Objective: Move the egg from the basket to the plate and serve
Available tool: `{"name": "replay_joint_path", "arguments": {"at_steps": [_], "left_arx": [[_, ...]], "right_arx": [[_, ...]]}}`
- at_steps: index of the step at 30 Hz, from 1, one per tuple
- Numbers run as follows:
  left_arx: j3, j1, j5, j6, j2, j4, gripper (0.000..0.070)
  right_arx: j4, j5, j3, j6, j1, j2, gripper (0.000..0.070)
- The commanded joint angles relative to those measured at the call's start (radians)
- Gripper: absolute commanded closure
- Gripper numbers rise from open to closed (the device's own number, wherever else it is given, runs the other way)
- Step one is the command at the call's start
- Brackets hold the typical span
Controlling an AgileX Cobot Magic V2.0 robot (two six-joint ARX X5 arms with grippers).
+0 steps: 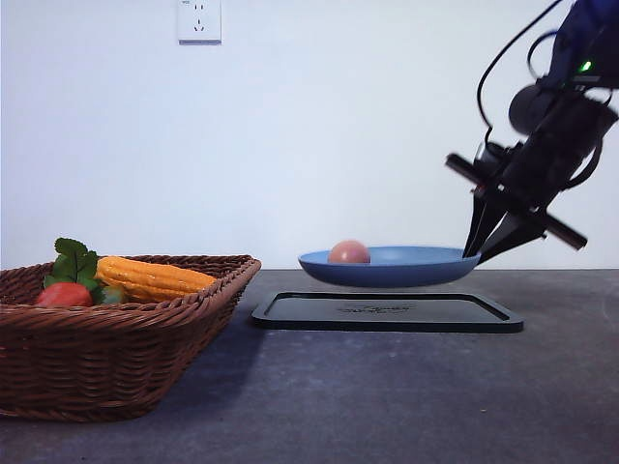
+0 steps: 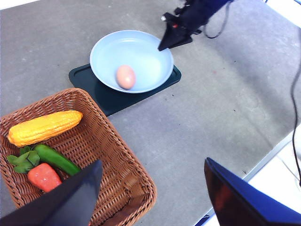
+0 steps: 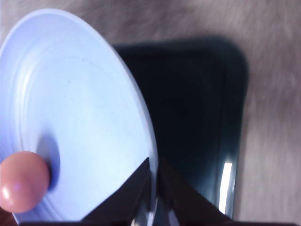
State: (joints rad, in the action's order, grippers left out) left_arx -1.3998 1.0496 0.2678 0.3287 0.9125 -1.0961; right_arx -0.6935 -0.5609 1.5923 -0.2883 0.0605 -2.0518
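blue plate (image 1: 406,265): you have it lifted clear of the black tray (image 1: 387,311); in the front view a gap shows between its underside and the tray, and it sits roughly level.
egg (image 2: 125,76): pinkish-brown, resting inside the plate, on the side away from the pinched rim.
right gripper (image 3: 155,186): your jaws are closed on the plate's rim, one finger above and one below the edge; in the front view the gripper (image 1: 477,253) meets the plate at its right end.
left gripper (image 2: 150,193): your jaws stand wide apart and hold nothing; it hangs above the near corner of the basket.
wicker basket (image 1: 193,309): on the grey table (image 1: 406,396) to the left of the tray, apart from it.
basket contents: yellow corn cob (image 2: 43,127), green pepper (image 2: 56,159), red tomato-like fruit (image 2: 44,176) with green leaves.
wall: white, with a socket (image 1: 199,20) high up.
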Motion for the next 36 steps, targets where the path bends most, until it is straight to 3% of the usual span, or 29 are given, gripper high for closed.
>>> {"name": "replay_joint_path", "arguments": {"at_steps": [1, 12, 19, 26, 31, 34, 36], "left_arx": [[-0.018, 0.01, 0.01, 0.006, 0.009, 0.012, 0.0259], [-0.018, 0.01, 0.053, 0.021, 0.01, 0.018, 0.0259], [-0.018, 0.01, 0.059, 0.021, 0.01, 0.018, 0.0259], [-0.018, 0.01, 0.079, 0.018, 0.011, 0.019, 0.0264], [-0.018, 0.01, 0.134, -0.039, 0.024, 0.027, 0.0328], [-0.018, 0.01, 0.193, -0.087, 0.044, 0.051, 0.0396], [-0.018, 0.009, 0.236, -0.116, 0.06, 0.076, 0.0488]], "right_arx": [[-0.002, -0.013, 0.043, -0.01, 0.003, -0.037, 0.07], [-0.054, 0.084, 0.053, 0.025, -0.004, -0.066, 0.0686], [-0.068, 0.123, 0.053, 0.042, -0.004, -0.066, 0.0444], [-0.129, 0.108, 0.07, 0.076, -0.027, -0.028, 0.0442], [-0.189, 0.118, 0.077, 0.13, -0.047, 0.089, 0.0449], [-0.196, 0.124, 0.077, 0.136, -0.049, 0.189, 0.0508], [-0.197, 0.125, 0.077, 0.151, -0.045, 0.259, 0.0589]]}}
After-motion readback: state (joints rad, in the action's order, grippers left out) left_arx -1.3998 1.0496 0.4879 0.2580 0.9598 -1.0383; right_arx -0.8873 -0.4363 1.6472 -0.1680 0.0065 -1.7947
